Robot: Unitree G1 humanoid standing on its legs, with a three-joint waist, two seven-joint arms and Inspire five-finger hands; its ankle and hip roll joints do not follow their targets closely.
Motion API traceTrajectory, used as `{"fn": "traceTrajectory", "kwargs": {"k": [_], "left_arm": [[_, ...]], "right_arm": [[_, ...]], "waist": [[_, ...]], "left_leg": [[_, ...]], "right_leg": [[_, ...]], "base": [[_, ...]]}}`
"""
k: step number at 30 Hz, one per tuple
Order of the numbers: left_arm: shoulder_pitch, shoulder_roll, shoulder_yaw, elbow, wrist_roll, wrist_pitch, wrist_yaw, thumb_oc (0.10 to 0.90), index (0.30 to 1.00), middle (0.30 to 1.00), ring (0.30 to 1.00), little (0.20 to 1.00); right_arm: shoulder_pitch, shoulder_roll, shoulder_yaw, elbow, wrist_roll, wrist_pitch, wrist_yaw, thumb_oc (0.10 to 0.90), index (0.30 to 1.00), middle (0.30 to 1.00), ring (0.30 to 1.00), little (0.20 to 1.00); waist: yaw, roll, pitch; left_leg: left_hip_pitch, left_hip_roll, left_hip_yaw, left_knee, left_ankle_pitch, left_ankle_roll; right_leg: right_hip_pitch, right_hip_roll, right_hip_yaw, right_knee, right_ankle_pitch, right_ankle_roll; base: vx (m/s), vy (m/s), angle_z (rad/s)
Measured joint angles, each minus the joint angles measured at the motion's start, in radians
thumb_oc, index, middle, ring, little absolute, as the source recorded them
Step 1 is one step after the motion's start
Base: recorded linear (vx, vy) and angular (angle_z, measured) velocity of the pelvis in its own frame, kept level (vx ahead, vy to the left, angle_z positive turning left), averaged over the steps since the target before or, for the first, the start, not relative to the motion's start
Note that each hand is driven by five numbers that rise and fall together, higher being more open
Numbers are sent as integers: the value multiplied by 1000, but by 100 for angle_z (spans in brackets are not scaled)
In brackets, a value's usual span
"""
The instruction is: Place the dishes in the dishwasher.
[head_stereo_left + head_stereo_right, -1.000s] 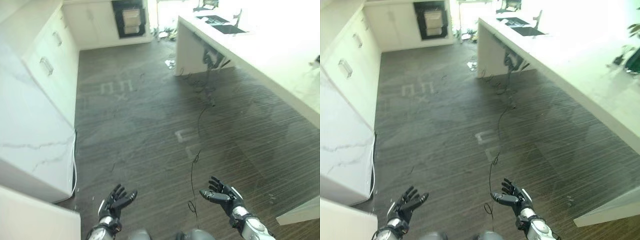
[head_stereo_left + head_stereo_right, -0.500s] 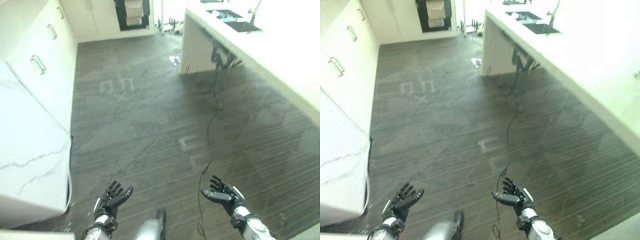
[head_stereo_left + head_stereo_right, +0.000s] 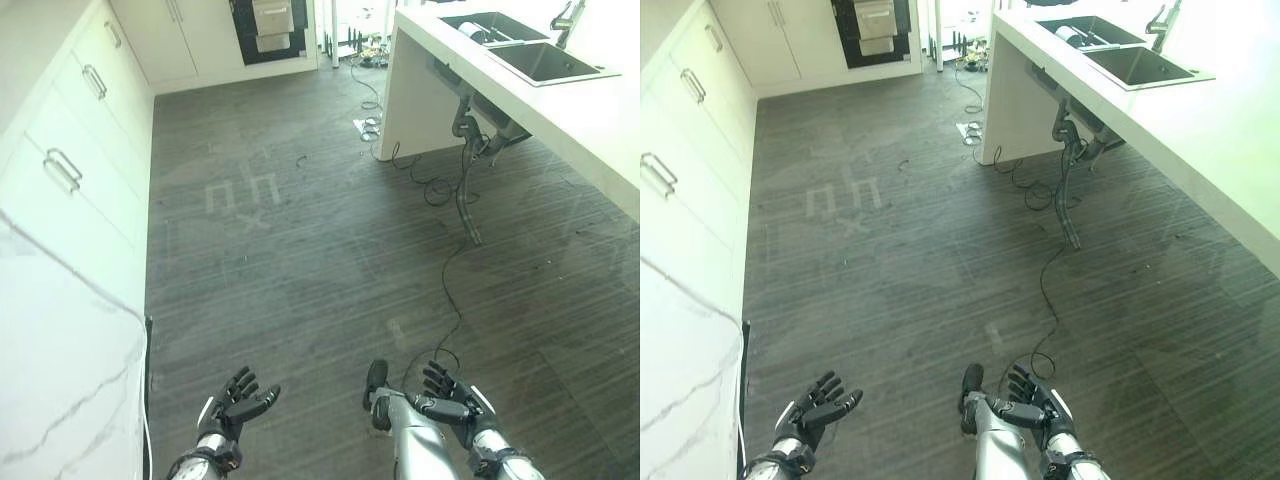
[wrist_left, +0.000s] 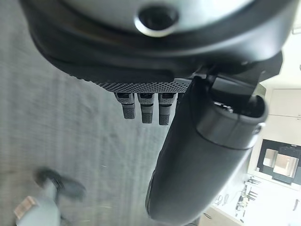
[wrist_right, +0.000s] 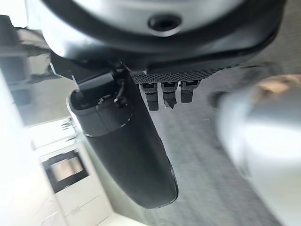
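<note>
1. I see no dish in either hand; both hold nothing, and I cannot make out any dishes. A dark appliance with a pale pulled-out front (image 3: 264, 28) stands set into the far wall, well apart from the fingers; I cannot tell whether it is the dishwasher.
2. My left hand (image 3: 237, 404) hangs palm-inward over the dark striped wood floor (image 3: 300, 250), fingers spread and relaxed.
3. My right hand (image 3: 452, 404) hangs likewise, fingers loosely straight.
4. White cabinets with metal bar handles (image 3: 70, 150) run along my left.
5. A white counter with a recessed sink (image 3: 545, 60) stands at my right.
</note>
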Motion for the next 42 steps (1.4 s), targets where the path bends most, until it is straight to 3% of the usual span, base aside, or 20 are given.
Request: {"fn": "traceTrajectory", "kwargs": {"k": [1,3,5,8,10,12,14,16,18,21,25,27,29,31,32,33,35,37,40,42], "left_arm": [[-8,-25,-4,0,0,2,1,800,900,900,900,900],[-13,-57,-21,-39,2,4,-11,800,900,900,900,900],[-11,-15,-22,-115,8,-1,-27,800,900,900,900,900],[-19,4,-18,-152,8,-21,-24,800,900,900,900,900],[-60,10,-39,-147,8,-20,-27,800,900,900,900,900],[-39,30,-50,-148,7,-21,-26,800,900,900,900,900],[15,26,-51,-154,7,-22,-27,800,900,900,900,900],[26,14,-48,-155,7,-22,-27,800,900,900,900,900],[64,14,-32,-153,8,-22,-28,800,900,900,900,900],[75,18,-17,-116,8,-20,-25,800,900,900,900,900],[-22,88,-3,-135,7,-23,-22,800,900,900,900,900],[-102,103,7,-140,15,-26,-21,800,900,900,900,900],[-135,116,8,-171,43,-32,-23,800,900,900,900,900],[-127,130,-22,-184,69,-29,22,800,900,900,900,900],[-109,148,-74,-207,87,-21,15,800,900,900,900,900],[-102,172,-99,-252,92,-22,2,800,900,900,900,900],[-46,143,-56,-270,112,-6,18,800,900,900,900,900],[-24,145,-65,-256,122,-3,18,800,900,900,900,900],[6,137,-86,-272,130,0,22,800,900,900,900,900],[33,120,-85,-324,134,-3,28,800,900,900,900,900]], "right_arm": [[-3,-8,-15,9,0,3,-1,800,900,900,900,900],[-12,-26,-32,7,0,22,-8,800,900,900,900,900],[-13,-17,-31,-30,0,20,4,800,900,900,900,900],[-80,-25,-46,-43,0,9,23,800,900,900,900,900],[-94,-34,-53,-45,0,10,21,800,900,900,900,900],[-103,-35,-10,-50,-1,22,25,800,900,900,900,900],[-100,-54,28,-83,-1,15,32,800,900,900,900,900],[-89,-79,38,-94,-4,34,31,800,900,900,900,900],[-44,-76,51,-94,-4,40,44,800,900,900,900,900],[-23,-86,48,-96,-5,42,49,800,900,900,900,900],[-34,-31,50,-147,-3,39,50,800,900,900,900,900],[-49,12,49,-189,-1,39,47,800,900,900,900,900],[-70,55,52,-217,-1,34,47,800,900,900,900,900],[-144,83,92,-201,0,28,33,800,900,900,900,900],[-163,96,116,-182,2,15,21,800,900,900,900,900],[-139,82,104,-196,3,3,23,800,900,900,900,900],[-105,55,93,-212,16,6,33,800,900,900,900,900],[-73,41,66,-215,28,5,40,800,900,900,900,900],[-68,1,50,-226,39,8,40,800,900,900,900,900],[-60,-37,49,-263,39,8,44,800,900,900,900,900]], "waist": [[-9,15,-21],[14,64,-61],[35,16,-70],[58,-16,-76],[63,-39,-59],[91,-77,-34],[76,-29,-38],[69,27,-32],[103,3,-25],[114,12,-33],[122,-32,-41],[110,-38,-49],[114,-34,-44],[112,-9,-27],[109,-48,2],[83,-46,-4],[103,-76,19],[80,-70,24],[61,-29,39],[69,12,23]], "left_leg": [[44,-2,-11,-3,4,-26],[19,34,25,125,64,-71],[-30,111,55,169,79,-87],[-384,156,-6,673,155,-126],[-652,188,13,788,139,-87],[-681,210,71,346,156,-12],[-695,270,93,-15,181,-28],[-836,294,-59,-19,193,-43],[-855,288,-97,24,194,-45],[-764,294,-40,75,185,-18],[-682,190,9,108,285,54],[-629,127,15,74,265,83],[-593,102,-1,89,244,163],[-496,85,6,-7,240,139],[-505,102,-4,117,129,-128],[-568,169,-108,290,87,-6],[-477,139,-33,268,-11,80],[-416,108,-21,230,-35,80],[-265,126,102,121,-56,71],[-135,141,120,0,-58,64]], "right_leg": [[27,4,21,28,54,-77],[81,41,75,42,13,-99],[179,48,123,-1,-39,-93],[248,48,197,-6,-80,-54],[321,47,213,-61,-98,-36],[431,35,253,-112,-118,12],[507,66,251,-153,-148,38],[540,93,264,-161,-169,74],[630,46,297,-209,-190,101],[743,-2,305,-219,-225,150],[711,-93,307,-70,-245,212],[676,-136,213,44,-88,268],[513,-173,252,390,74,319],[265,-128,237,516,-78,253],[189,-57,203,120,-93,132],[127,-72,182,26,-68,219],[-55,-128,190,5,-3,242],[-123,-140,182,-52,49,248],[-86,-189,-14,-26,47,138],[1,-142,-55,24,49,122]], "base": [[792,-396,66],[448,-259,-13],[379,-228,-50],[313,-143,-82],[346,15,-34],[360,176,-87],[334,196,-77],[438,232,-48],[500,327,-64],[392,273,-44],[368,251,5],[312,298,70],[317,229,51],[397,15,3],[408,-73,52],[481,-159,49],[499,-187,-6],[413,-147,0],[421,-161,-7],[393,-200,-28]]}}
